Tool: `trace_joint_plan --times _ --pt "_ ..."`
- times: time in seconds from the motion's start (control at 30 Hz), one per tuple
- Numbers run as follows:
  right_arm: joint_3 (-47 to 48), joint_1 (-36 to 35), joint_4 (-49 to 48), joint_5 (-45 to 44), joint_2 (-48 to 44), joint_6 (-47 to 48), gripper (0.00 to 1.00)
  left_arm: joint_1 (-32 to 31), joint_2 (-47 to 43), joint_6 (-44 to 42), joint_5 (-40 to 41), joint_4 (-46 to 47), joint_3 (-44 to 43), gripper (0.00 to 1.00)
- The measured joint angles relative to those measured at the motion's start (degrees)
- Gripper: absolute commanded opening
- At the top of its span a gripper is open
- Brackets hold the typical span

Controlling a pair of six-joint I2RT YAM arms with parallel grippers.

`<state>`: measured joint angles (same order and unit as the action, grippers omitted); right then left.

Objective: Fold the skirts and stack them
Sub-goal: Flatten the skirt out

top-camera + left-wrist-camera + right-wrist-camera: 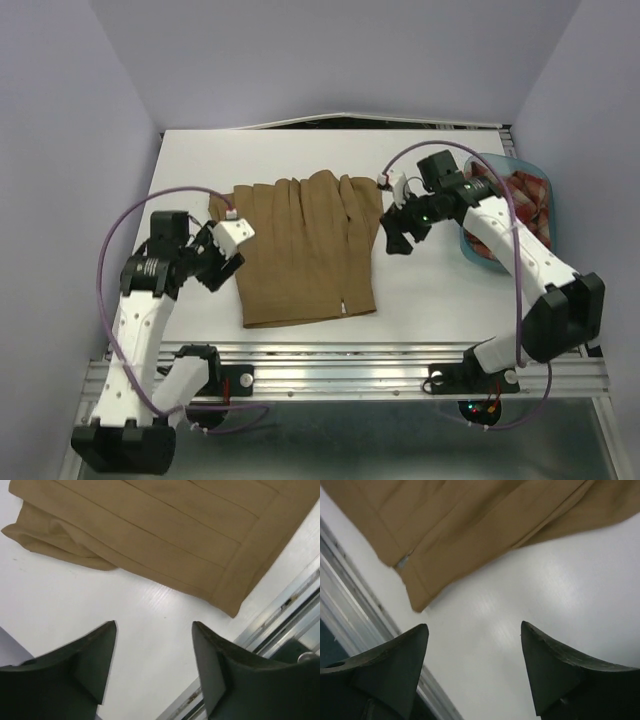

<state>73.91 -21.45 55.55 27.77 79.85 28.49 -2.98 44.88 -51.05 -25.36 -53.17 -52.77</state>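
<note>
**White table** [300, 150], viewed from above and behind the arm bases, which are bolted along its near edge.

**Tan-brown skirt** [305, 255]. It is spread flat at the middle of the table, with its pleats running from far to near. The straight band is turned toward the near edge and the wider hem toward the far edge (in the left wrist view, one corner of the cloth [55, 540] is seen rumpled and partly tucked under).

**Translucent blue tub** [466, 246]. It is placed at the right edge of the table, toward the far right corner, and is partly crossed by the right arm.

**Red-and-cream plaid skirt** [527, 195]. It is bunched inside the tub, well apart from the tan-brown skirt.

**Left gripper** [226, 262]. It is held just beside the left edge of the tan-brown skirt. Its jaws are spread and nothing is gripped; only bare table is seen between the fingers [95, 650].

**Right gripper** [392, 232]. It is held just beside the right edge of the tan-brown skirt, toward its far part. Its jaws are likewise spread and empty, and the cloth lies ahead of the fingers [405, 650], not between them.

**Small pale tab** [401, 560]. It is seen on the skirt's band, near the corner closest to the near edge.
</note>
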Motion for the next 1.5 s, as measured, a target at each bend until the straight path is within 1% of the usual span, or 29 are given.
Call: trace_joint_plan --times 0.03,0.07,0.1,0.17,0.2,0.27,0.3,0.33,0.4,0.47,0.5,0.53,0.63,0.7,0.73,0.8,0.83,0.9,1.0,1.03,1.07,1.1,1.13,1.17,1.23,1.27,1.3,1.4,1.5 --pt "2.6 0.0 -1.3 -0.2 3.2 -2.2 0.73 0.0 3.9 2.1 0.3 2.1 -1.7 0.58" --pt "4.7 0.0 -3.2 -0.6 5.8 -4.0 0.68 0.0 9.0 5.0 0.5 4.6 -3.4 0.53" --pt "7.1 0.0 -5.1 -1.2 9.0 -6.3 0.65 0.0 13.4 7.8 0.8 6.3 -5.3 0.49" --pt "11.8 0.0 -7.6 -2.2 14.7 -9.4 0.62 0.0 22.3 13.6 1.3 10.6 -9.0 0.44" --pt "14.9 0.0 -9.8 -2.8 18.9 -11.0 0.61 0.0 27.3 16.7 1.6 12.9 -10.9 0.42" --pt "19.2 0.0 -12.8 -3.5 25.0 -13.2 0.6 0.0 35.3 21.6 2.0 16.7 -13.1 0.37" --pt "22.3 0.0 -13.6 -4.0 29.0 -14.2 0.59 0.0 37.7 23.2 2.1 17.5 -13.8 0.34" --pt "25.2 0.0 -14.5 -4.3 32.5 -14.8 0.59 0.0 41.2 25.6 2.5 18.8 -14.5 0.32" --pt "29.2 0.0 -16.4 -5.0 38.2 -15.2 0.54 0.0 45.6 28.8 3.2 20.1 -15.3 0.32" --pt "30.6 0.0 -17.9 -6.1 41.9 -15.3 0.5 0.0 49.1 30.8 3.8 21.2 -16.0 0.31" --pt "30.6 0.0 -18.1 -6.5 43.3 -15.2 0.5 0.0 50.8 31.8 4.6 21.8 -16.3 0.31" --pt "30.6 0.0 -18.2 -7.0 44.1 -15.0 0.48 0.0 52.5 32.6 5.3 22.6 -16.3 0.31" --pt "28.7 0.0 -18.8 -9.2 45.7 -13.6 0.39 0.0 57.9 34.2 7.4 23.3 -18.7 0.3" --pt "26.2 0.0 -19.6 -10.3 45.5 -12.5 0.33 0.0 62.3 34.8 8.1 23.6 -22.0 0.3" --pt "24.0 0.0 -20.2 -11.0 45.3 -11.7 0.29 0.0 65.2 35.1 8.5 23.9 -24.6 0.3" --pt "21.0 0.1 -22.7 -11.3 44.1 -10.7 0.25 0.0 69.3 35.4 8.7 23.6 -28.4 0.3" --pt "17.9 0.1 -23.3 -11.7 42.2 -10.0 0.24 -0.1 72.0 35.7 8.5 21.7 -32.5 0.3" --pt "13.7 0.1 -23.8 -11.4 39.8 -9.2 0.21 -0.3 76.3 35.8 8.6 20.9 -39.6 0.3" --pt "6.9 -0.3 -24.1 -9.5 35.2 -8.5 0.19 -1.2 86.4 35.6 9.2 20.5 -55.2 0.3" --pt "5.2 -0.5 -23.9 -8.8 34.2 -8.5 0.19 -1.6 89.2 35.5 9.3 18.8 -60.5 0.31" --pt "2.9 -1.3 -23.8 -7.5 32.6 -8.7 0.2 -2.5 93.1 35.1 9.7 17.6 -66.7 0.34" --pt "1.7 -1.9 -23.3 -6.7 31.8 -8.8 0.21 -3.0 95.2 34.9 9.9 17.2 -70.6 0.36" --pt "0.4 -3.0 -23.2 -5.6 30.9 -9.1 0.23 -4.2 99.1 34.4 10.4 17.0 -77.2 0.39" --pt "-1.4 -5.2 -22.9 -3.8 29.7 -9.5 0.27 -5.2 101.6 34.1 10.7 16.3 -81.6 0.48" --pt "-3.3 -9.0 -21.9 -0.7 28.2 -10.6 0.33 -7.5 103.7 33.6 11.1 16.7 -85.5 0.57" --pt "-3.9 -11.4 -21.0 1.3 27.6 -11.4 0.4 -8.3 103.6 33.6 11.1 17.1 -85.5 0.64" --pt "-4.1 -13.8 -20.0 4.2 26.9 -12.3 0.42 -9.4 102.8 33.7 11.0 17.9 -84.8 0.66" --pt "-2.0 -17.0 -16.6 8.9 25.6 -13.8 0.44 -11.5 96.5 33.5 11.0 21.4 -76.2 0.69" --pt "4.0 -15.8 -15.3 10.1 23.9 -14.6 0.44 -11.6 85.5 32.7 11.1 21.6 -66.6 0.69"
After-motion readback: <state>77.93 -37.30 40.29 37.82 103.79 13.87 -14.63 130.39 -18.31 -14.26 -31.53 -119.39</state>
